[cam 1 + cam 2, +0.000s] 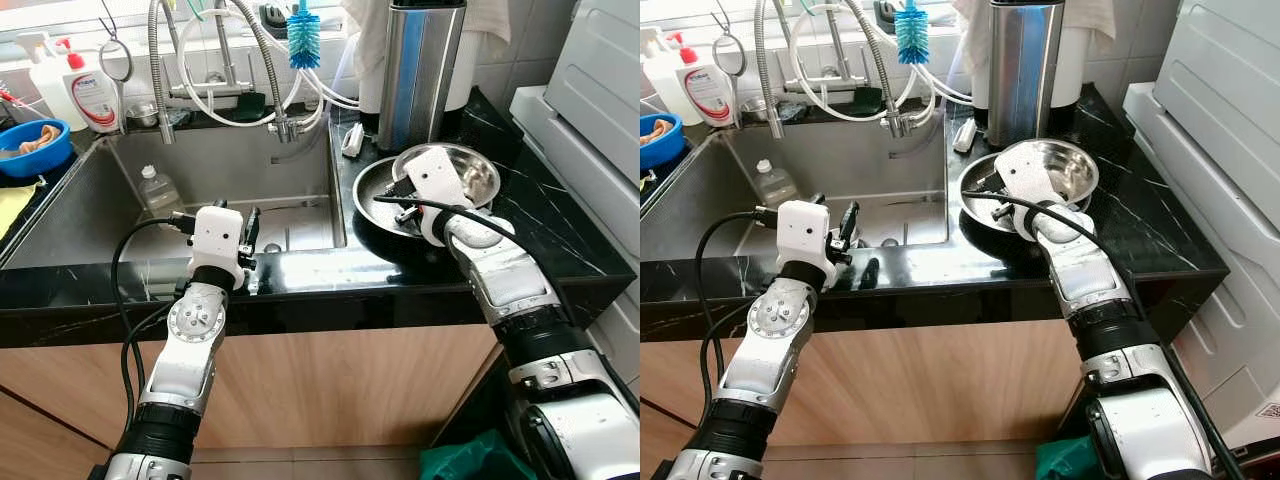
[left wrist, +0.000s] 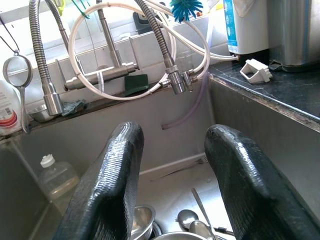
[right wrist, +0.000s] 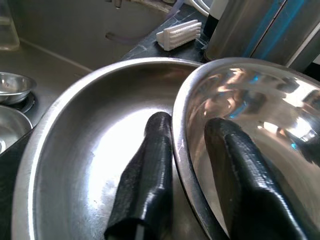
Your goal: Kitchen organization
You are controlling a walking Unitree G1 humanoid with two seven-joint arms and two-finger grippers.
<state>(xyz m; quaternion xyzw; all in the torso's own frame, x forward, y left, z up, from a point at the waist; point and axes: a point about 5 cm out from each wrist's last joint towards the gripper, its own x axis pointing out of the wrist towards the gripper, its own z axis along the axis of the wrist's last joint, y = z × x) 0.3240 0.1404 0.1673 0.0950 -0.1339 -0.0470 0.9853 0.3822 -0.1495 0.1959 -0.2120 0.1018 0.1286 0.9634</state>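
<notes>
Round stainless-steel bowl (image 3: 250,130), at centre right of the head views, is resting tilted in a wider shallow steel pan (image 3: 90,150) on the black marble-patterned counter (image 1: 560,230). The right end effector (image 3: 192,165) is straddling the bowl's near rim, one finger (image 3: 150,175) lying outside in the pan and the other inside the bowl; whether the rim is pinched yet cannot be told. To do the step well, it would be best to close firmly on the rim and lift straight up, since polished steel is likely to slip or drag the pan. The left end effector (image 2: 175,185), released, is hovering over the grey sink (image 1: 90,210), where smaller steel bowls and spoons (image 2: 187,220) are lying. The white bottle (image 1: 95,95) at upper left is bearing a red-and-white label, its writing too small to read.
</notes>
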